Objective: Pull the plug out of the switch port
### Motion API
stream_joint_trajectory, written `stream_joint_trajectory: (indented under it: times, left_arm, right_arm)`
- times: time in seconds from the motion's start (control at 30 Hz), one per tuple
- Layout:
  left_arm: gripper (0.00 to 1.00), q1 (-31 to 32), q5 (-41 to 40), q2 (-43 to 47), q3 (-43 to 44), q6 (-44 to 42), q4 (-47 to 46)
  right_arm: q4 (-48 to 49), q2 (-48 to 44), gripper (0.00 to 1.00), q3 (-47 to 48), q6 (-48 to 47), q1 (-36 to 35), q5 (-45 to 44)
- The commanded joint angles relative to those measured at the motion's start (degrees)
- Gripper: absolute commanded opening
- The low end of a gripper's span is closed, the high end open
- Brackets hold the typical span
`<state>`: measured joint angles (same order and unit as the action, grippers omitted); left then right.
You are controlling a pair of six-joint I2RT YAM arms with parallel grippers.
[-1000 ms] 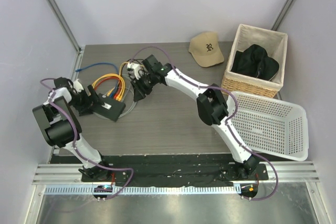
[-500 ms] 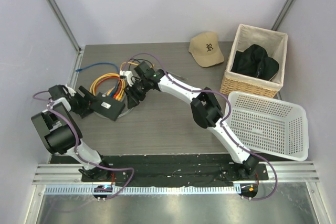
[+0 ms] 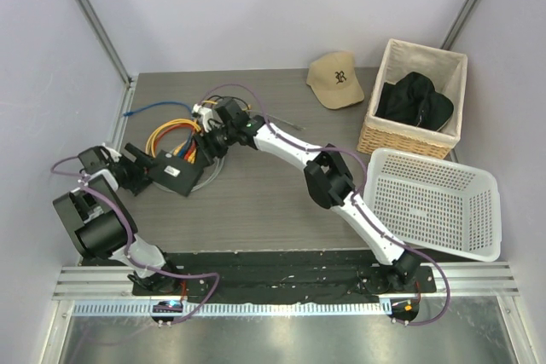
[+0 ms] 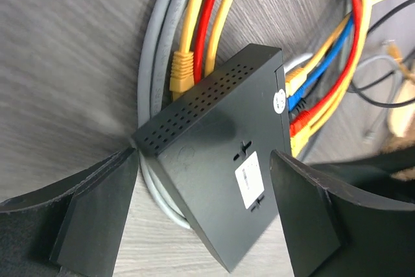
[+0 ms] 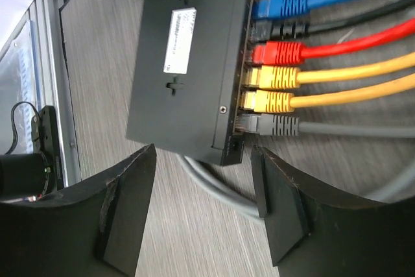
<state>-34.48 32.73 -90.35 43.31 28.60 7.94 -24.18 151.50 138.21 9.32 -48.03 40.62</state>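
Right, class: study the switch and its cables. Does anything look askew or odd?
Yes. The switch does not lie flat: it rests tilted on a coil of grey cable. One yellow plug lies loose beside it, unplugged, while the others sit in the ports.

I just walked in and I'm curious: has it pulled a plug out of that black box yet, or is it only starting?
Only starting. Every cable plug seen at the switch's ports is seated. The left gripper straddles the switch's corner, jaws open; the right gripper hovers open near the ports. Gripping and pulling a plug remain.
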Motion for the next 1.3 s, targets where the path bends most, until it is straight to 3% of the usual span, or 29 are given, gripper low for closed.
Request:
stream_joint_trajectory:
  times: [0.0,0.23,0.57,0.9,1.03,1.27]
  left_arm:
    - [0.88,-3.4,5.2,-0.7,-1.7,1.3,2.2]
    - [0.87,-4.6,5.3,1.9,-2.6,-2.0,7.9]
    - [0.81,-5.9,6.3,4.7,-6.4,-2.4,6.8]
    - [0.53,-9.6,15.8,1.3,-8.4,3.5,0.2]
    - [0.3,-10.8,20.1,1.2,-10.0,8.1,-4.1]
    - [0.11,-10.9,20.6,4.1,-12.4,9.2,-7.2]
  right_arm:
    - [4.4,2.8,0.68,1.9,6.1,-1.9,2.0]
    - [8.1,4.0,0.59,2.3,10.9,-4.3,7.4]
    - [15.3,3.6,0.49,-0.2,16.4,-5.8,16.1]
    - [15.1,3.1,0.5,-3.6,15.9,-6.3,15.7]
    - [13.6,2.7,0.5,-3.9,14.5,-6.2,15.3]
    - [9.2,1.2,0.54,-4.3,10.8,-5.9,13.6]
